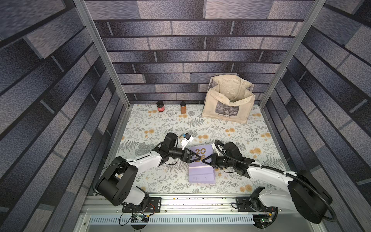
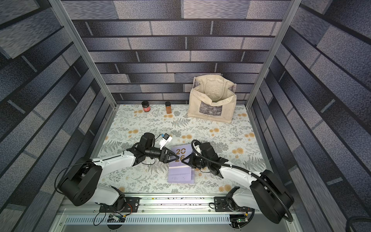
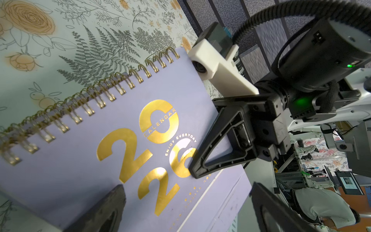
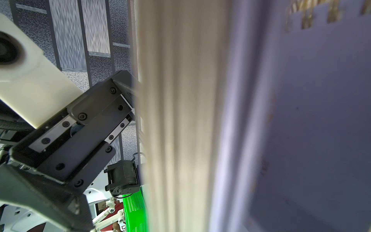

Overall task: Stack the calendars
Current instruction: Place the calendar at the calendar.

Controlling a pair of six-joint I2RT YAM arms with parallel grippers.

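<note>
left fingers (image 3: 112, 206): released wide over lilac calendar (image 3: 80, 160) | right fingers (image 3: 195, 170): clenched, tip on its gold 2026 | bench (image 1: 160, 124): calendar lower centre

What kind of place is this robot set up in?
Probably a robot test booth inside a lab, not a real room: brick-print panels hang on an aluminium frame, a floral sheet forms the work surface, and the left wrist view shows a monitor beyond the booth.
</note>
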